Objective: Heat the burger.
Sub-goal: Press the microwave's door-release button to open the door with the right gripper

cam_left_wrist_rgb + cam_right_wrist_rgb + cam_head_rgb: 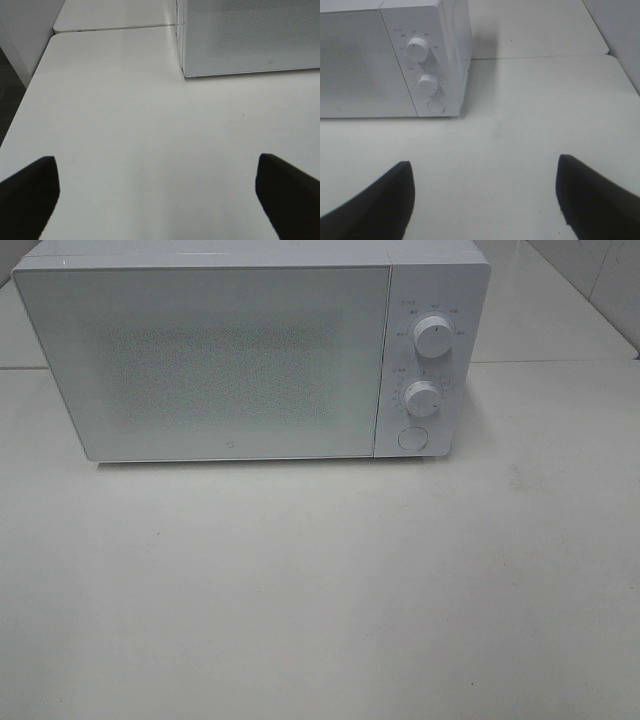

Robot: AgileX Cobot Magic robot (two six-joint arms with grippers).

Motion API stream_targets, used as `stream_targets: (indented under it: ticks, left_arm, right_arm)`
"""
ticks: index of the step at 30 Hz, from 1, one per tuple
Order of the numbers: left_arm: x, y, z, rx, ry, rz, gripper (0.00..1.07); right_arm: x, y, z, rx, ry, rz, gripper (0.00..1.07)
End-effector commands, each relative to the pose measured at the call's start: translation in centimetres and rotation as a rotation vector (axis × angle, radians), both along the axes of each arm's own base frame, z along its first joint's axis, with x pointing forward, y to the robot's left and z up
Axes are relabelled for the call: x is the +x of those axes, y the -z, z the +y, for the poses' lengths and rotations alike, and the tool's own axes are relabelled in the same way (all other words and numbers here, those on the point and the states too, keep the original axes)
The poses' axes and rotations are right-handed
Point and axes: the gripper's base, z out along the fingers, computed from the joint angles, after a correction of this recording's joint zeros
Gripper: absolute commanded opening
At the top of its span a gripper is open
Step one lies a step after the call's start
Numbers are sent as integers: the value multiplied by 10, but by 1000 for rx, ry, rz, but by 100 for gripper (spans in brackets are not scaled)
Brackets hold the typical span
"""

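The burger is out of view in every frame. A white microwave (230, 360) stands at the back of the table with its door shut; it also shows as the microwave (250, 37) in the left wrist view and the microwave (390, 60) in the right wrist view. Its panel carries an upper knob (433, 337), a lower knob (423, 399) and a round button (411, 438). My left gripper (157, 192) is open over bare table in front of the microwave's left corner. My right gripper (485, 195) is open, empty, in front of the control panel. Neither arm appears in the high view.
The white table (320, 590) stretches in front of the microwave. Its left edge (30, 95) drops to a dark floor, and a seam to a second table surface (115, 27) runs behind. A wall (620, 35) stands to the right.
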Motion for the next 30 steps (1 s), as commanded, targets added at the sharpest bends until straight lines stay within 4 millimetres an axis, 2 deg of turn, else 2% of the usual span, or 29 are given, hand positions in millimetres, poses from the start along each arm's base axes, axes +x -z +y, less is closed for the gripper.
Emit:
stream_targets:
  ticks: [1, 6, 8, 11, 13, 14, 21, 22, 26, 27, 28, 30]
  left_arm:
    - [-3, 0, 0, -3, -3, -26, 100]
    - [-3, 0, 0, -3, -3, -26, 100]
    - [-3, 0, 0, -3, -3, -26, 100]
    - [-3, 0, 0, -3, -3, -26, 100]
    - [-3, 0, 0, -3, -3, -26, 100]
    - [-3, 0, 0, -3, -3, -26, 100]
    - [-3, 0, 0, -3, -3, -26, 100]
    - [-3, 0, 0, -3, -3, -26, 100]
    - [-3, 0, 0, -3, -3, -26, 100]
    - [-3, 0, 0, -3, -3, -26, 100]
    - [-3, 0, 0, -3, -3, -26, 100]
    - [-3, 0, 0, -3, -3, -26, 100]
  right_arm:
    - [9, -7, 0, -4, 9, -42, 76]
    - [36, -13, 1, 0, 13, -65, 75]
    - [39, -13, 1, 0, 14, -63, 75]
    - [59, -11, 2, 1, 15, -39, 75]
    - [64, -11, 3, 1, 16, -34, 75]
    - [74, -9, 3, 1, 17, -18, 75]
    - [101, -2, 4, -3, 20, 0, 75]
    - [110, 2, 4, -8, 22, -18, 75]
    - [122, 14, 5, -6, 26, -65, 75]
    - [128, 25, 5, -3, 29, -98, 75]
    - [128, 25, 5, -3, 29, -98, 75]
    - [136, 40, 5, 0, 33, -153, 75]
